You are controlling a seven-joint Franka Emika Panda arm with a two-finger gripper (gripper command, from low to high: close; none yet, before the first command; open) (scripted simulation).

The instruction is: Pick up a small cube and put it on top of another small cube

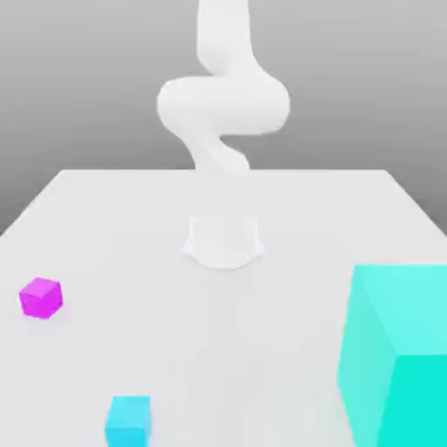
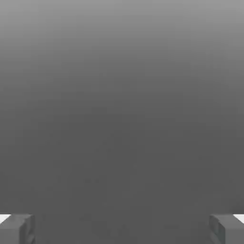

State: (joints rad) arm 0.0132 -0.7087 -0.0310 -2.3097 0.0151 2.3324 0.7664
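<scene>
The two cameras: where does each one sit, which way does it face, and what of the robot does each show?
Exterior view: off the arm, looking slightly down across the white table at the white arm and its base; the sky-blue cube, magenta cube and big turquoise cube lie nearer the camera.
Hand view: on the hand, looking past the gripper, its two fingertips wide apart, at plain grey with no cube.
Shared: nothing recognisable; both do show parts of the same robot.
</scene>
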